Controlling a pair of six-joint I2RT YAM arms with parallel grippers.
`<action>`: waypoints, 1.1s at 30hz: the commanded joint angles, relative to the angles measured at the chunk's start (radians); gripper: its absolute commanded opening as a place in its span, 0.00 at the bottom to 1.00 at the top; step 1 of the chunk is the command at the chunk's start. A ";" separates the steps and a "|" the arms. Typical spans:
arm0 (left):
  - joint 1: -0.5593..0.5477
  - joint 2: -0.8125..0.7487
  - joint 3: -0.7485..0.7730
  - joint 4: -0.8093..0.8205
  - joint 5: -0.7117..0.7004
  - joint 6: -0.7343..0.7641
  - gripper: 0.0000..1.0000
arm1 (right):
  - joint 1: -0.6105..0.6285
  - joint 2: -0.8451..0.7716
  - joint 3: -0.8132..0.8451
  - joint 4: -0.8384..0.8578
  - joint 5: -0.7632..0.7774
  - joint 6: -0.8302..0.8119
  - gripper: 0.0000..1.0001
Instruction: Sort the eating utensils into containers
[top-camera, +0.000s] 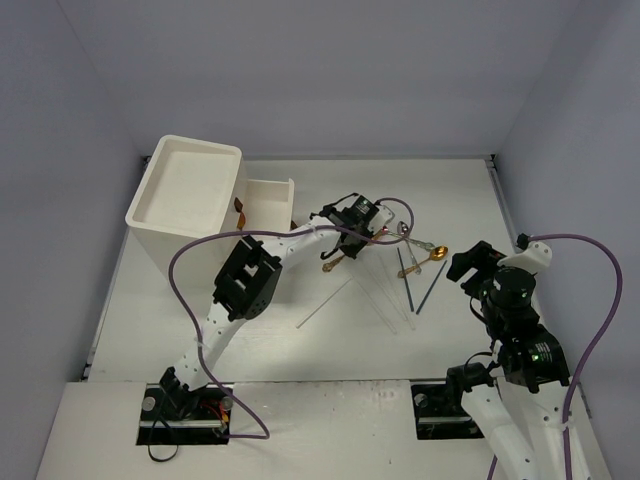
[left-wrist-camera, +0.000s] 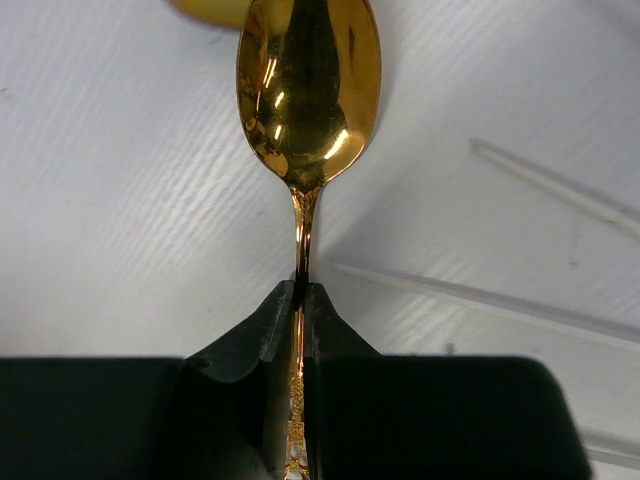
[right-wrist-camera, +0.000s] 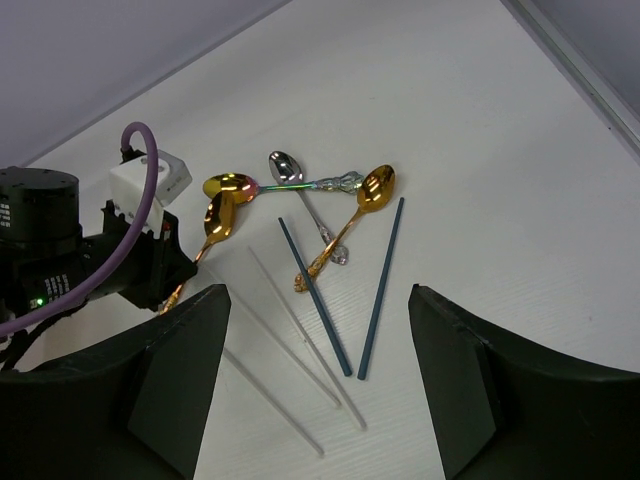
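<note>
— Claws first: what is the left one doing?

— The left claw (left-wrist-camera: 300, 305) is clamped tight on the patterned stem of a gold spoon (left-wrist-camera: 308, 90), just below the bowl. The bowl points away from the wrist camera, over the white desk (left-wrist-camera: 120, 200). I cannot tell whether it touches the surface.

— And the right?

— The right claw (right-wrist-camera: 318, 300) hangs spread wide above the desk with nothing between its fingers (right-wrist-camera: 180, 380). Below it lie two dark blue chopsticks (right-wrist-camera: 315, 300), slanting towards each other at the near end, with clear chopsticks (right-wrist-camera: 295, 320) just to their left.

— Where are the other utensils?

— In a loose cluster beyond the chopsticks. A rainbow-handled spoon (right-wrist-camera: 228, 186) lies crosswise, a silver spoon (right-wrist-camera: 285, 168) crosses its handle, and a second gold spoon (right-wrist-camera: 375, 188) angles down beside them. The held spoon's bowl sits just under the rainbow one's bowl.

— And the containers?

— From above, the white cabinet (top-camera: 185, 195) stands at the far left of the desk. One drawer (top-camera: 268, 203) is pulled out to its right, near the left claw and well apart from the right one.
</note>
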 joint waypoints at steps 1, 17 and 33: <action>0.041 -0.096 -0.044 -0.042 -0.105 -0.004 0.00 | -0.006 -0.005 0.019 0.039 -0.008 0.004 0.70; 0.042 -0.356 -0.008 -0.065 -0.151 -0.194 0.00 | -0.005 -0.011 0.011 0.037 -0.013 0.010 0.70; 0.184 -0.594 0.016 -0.268 -0.355 -0.305 0.00 | -0.006 0.127 0.012 0.037 -0.036 -0.048 0.72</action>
